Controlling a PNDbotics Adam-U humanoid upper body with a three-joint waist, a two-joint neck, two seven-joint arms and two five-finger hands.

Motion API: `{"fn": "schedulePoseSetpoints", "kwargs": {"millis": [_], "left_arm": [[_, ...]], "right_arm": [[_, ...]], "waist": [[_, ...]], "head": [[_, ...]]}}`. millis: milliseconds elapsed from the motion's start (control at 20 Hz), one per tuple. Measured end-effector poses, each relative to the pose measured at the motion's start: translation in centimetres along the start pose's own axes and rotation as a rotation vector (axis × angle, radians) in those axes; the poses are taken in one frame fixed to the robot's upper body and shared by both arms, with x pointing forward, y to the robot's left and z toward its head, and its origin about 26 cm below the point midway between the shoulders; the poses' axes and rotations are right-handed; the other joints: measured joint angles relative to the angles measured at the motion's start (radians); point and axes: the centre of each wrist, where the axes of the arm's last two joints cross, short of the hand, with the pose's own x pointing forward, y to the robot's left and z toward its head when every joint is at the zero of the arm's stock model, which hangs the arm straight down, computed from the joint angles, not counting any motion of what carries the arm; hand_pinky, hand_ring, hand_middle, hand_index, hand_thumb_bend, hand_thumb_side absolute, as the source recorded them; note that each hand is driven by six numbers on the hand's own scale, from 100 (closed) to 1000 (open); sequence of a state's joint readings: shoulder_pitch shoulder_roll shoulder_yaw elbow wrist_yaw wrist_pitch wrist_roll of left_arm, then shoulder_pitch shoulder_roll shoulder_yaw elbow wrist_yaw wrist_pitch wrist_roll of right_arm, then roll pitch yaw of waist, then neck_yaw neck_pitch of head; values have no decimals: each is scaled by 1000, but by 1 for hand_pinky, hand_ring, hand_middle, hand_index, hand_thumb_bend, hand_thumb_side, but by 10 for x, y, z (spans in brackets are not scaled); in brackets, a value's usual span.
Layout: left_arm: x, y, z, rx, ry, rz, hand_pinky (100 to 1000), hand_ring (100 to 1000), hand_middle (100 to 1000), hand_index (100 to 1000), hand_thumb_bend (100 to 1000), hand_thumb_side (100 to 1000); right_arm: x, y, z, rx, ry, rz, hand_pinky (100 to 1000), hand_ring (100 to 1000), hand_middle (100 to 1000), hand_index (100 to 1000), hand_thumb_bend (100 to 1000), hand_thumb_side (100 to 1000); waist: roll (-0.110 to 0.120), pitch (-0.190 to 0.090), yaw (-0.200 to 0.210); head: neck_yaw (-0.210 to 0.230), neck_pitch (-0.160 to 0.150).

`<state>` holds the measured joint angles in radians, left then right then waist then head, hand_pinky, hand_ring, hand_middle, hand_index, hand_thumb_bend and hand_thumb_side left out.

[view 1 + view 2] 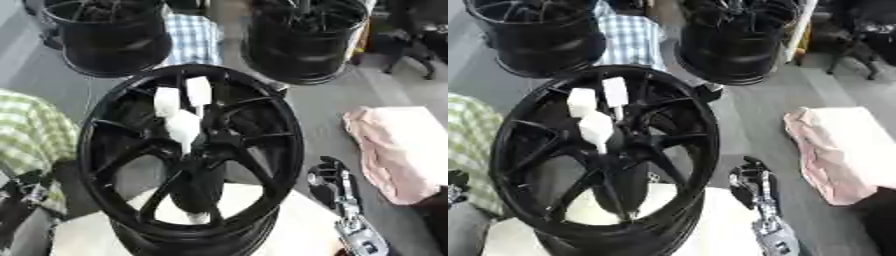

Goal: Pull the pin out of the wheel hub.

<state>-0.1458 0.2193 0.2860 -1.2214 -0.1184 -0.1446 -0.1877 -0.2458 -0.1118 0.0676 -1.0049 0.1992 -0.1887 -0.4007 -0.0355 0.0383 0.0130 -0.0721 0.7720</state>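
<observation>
**At the hub: white pieces over a black wheel**

Left eye view: at the middle stands a black wheel (188, 160), its spoked face turned up toward the camera, resting on a pale surface (297, 220). Three white pieces (181, 107) sit over the spokes just above the hub, two blocky ones side by side and a third, tapering one pointing down toward the centre; which of them is the pin I cannot tell. Low on the right, beside the rim, the right hand (331, 179) shows black fingers curled a little and holding nothing, apart from the wheel, with a silver wrist below. At the lower left edge a dark, silver-jointed part, likely the left hand (26, 190), shows against a green checked cloth (35, 135); its fingers cannot be made out. A pink cloth (398, 150) lies on the grey floor to the right.

Right eye view: two more black wheels (737, 45) stand behind, with a blue checked cloth (632, 40) between them.
</observation>
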Motion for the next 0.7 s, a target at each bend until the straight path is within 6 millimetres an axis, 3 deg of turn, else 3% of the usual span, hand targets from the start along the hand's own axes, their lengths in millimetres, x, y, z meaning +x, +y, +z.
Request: {"fn": "schedulePoseSetpoints", "kwargs": {"millis": [450,600,700], "left_arm": [[11,6,-1,14,-41,13,711,720,679,813,472,542],[37,36,-5,13,-124,-86,720,726,685,816,460,530],[67,65,-11,11,-212,-190,731,730,690,819,446,515]], "right_arm": [[0,0,0,-7,2,1,733,687,641,781,100,233],[0,0,0,-9,1,0,733,687,641,781,100,242],[0,0,0,-10,1,1,733,687,641,780,100,249]], "waist": [[3,0,-6],[10,0,-6],[15,0,-6]], "head": [[-12,0],[-19,0],[-22,0]]}}
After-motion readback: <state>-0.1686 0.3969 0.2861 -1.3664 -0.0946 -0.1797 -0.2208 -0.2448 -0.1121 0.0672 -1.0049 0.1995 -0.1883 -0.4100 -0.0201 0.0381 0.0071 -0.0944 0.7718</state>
